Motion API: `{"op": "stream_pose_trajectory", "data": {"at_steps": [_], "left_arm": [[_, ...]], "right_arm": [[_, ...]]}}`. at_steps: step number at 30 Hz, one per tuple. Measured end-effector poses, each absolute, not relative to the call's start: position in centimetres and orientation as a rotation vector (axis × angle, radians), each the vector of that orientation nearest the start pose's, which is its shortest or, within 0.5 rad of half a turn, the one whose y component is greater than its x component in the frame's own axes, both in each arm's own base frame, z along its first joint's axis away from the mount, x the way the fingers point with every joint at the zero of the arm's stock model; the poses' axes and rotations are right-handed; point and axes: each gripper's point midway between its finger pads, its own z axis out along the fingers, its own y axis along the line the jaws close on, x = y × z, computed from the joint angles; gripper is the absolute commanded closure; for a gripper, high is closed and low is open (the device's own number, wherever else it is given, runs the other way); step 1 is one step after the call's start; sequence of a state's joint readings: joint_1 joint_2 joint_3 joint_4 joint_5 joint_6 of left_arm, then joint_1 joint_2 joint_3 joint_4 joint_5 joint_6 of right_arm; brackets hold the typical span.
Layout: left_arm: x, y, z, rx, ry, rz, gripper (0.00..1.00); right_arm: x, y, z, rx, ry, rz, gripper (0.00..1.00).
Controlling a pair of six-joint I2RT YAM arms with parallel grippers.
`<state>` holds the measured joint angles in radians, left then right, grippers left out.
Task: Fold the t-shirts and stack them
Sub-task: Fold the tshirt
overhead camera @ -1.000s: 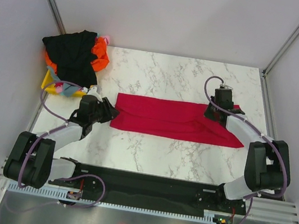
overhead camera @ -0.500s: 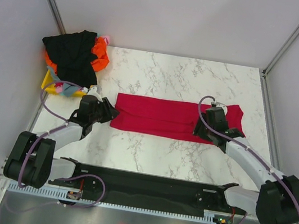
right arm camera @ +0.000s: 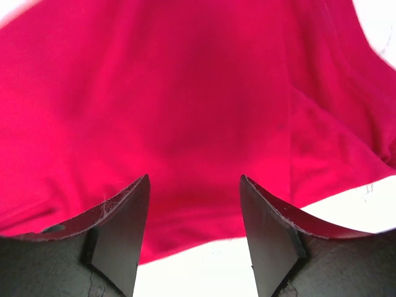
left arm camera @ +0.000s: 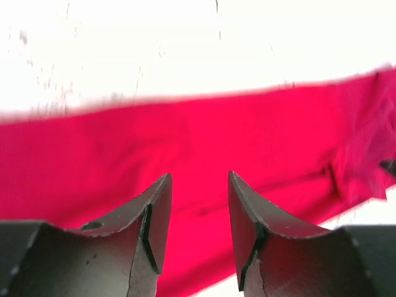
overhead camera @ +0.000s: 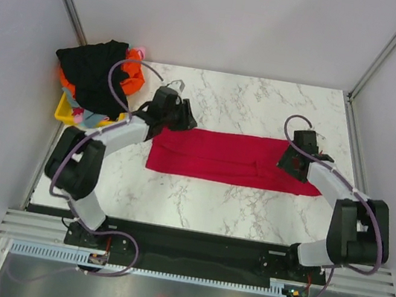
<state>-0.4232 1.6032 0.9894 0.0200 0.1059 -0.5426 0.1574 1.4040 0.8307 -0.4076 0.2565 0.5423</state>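
My white marble bench (overhead camera: 206, 195) carries a crimson t-shirt (overhead camera: 227, 157) lying flat as a long strip mid-bench, plus a yellow bin (overhead camera: 63, 108) under heaped shirts (overhead camera: 93, 72) far left.

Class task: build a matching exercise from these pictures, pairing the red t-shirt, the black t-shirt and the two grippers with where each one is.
Column one
1. red t-shirt
2. black t-shirt
3. left gripper
4. right gripper

Column two
A. at the far left corner of the table, on an orange t-shirt
B. open, above the red t-shirt's right end
C. lying as a long strip across the middle
D. open, above the red t-shirt's left end

Pairs: 1-C, 2-A, 3-D, 4-B
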Motion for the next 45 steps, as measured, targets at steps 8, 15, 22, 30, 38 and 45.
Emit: {"op": "stream_pose_trajectory", "data": {"at_steps": [8, 15, 22, 30, 38, 45], "left_arm": [[42.2, -23.1, 5.1, -0.102, 2.496, -0.538, 0.53], [38.5, -21.8, 2.6, -0.19, 2.601, -0.516, 0.53], [33.0, -23.0, 2.5, -0.205, 2.611, -0.587, 0.55], [24.2, -28.3, 2.5, -0.135, 2.718, -0.718, 0.55], [22.1, -29.9, 2.5, -0.134, 2.755, -0.753, 0.55], [20.8, -30.5, 3.9, -0.074, 2.754, -0.71, 0.51]], "right_arm": [[33.8, 1.4, 1.8, 0.659, 2.572, -0.061, 0.31], [41.4, 1.4, 2.0, 0.664, 2.526, -0.023, 0.32], [54.7, 5.3, 3.0, 0.579, 2.424, 0.22, 0.26], [63.4, 17.6, 4.4, 0.326, 2.311, 0.553, 0.18], [63.4, 24.5, 5.0, 0.211, 2.266, 0.786, 0.09], [63.6, 25.6, 5.5, 0.131, 2.224, 0.917, 0.04]]}}
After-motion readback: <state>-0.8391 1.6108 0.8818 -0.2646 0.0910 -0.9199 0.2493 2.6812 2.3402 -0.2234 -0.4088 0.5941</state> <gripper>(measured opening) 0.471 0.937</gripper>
